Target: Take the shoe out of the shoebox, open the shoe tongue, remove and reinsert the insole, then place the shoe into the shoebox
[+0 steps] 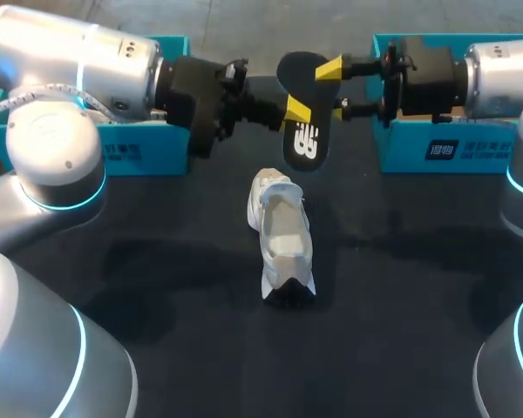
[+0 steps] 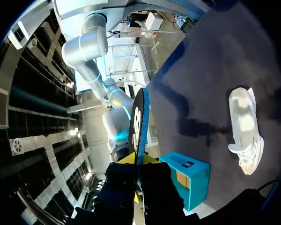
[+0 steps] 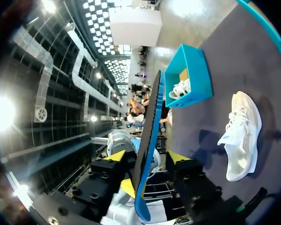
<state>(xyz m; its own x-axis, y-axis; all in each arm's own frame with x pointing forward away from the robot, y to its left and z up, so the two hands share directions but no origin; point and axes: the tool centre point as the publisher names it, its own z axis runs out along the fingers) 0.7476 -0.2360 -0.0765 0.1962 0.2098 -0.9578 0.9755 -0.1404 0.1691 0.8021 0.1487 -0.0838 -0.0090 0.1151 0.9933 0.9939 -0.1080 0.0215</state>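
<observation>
A black insole [image 1: 302, 131] with a white logo hangs in the air above the far middle of the table. My left gripper [image 1: 292, 113] is shut on its middle, and in the left wrist view the insole [image 2: 139, 122] stands edge-on out of the closed left gripper [image 2: 138, 161]. My right gripper [image 1: 333, 87] faces it from the right. Its yellow fingers stand on either side of the insole [image 3: 149, 140], with gaps showing in the right wrist view, so the right gripper [image 3: 146, 157] is open. The white shoe [image 1: 279, 235] lies on the black table below, also seen as the shoe [image 2: 246, 129] and the shoe [image 3: 241, 133].
A blue shoebox [image 1: 135, 144] stands at the back left and holds another white shoe [image 3: 180, 88]. A second blue shoebox [image 1: 444, 144] stands at the back right. Black tabletop [image 1: 401, 287] surrounds the shoe.
</observation>
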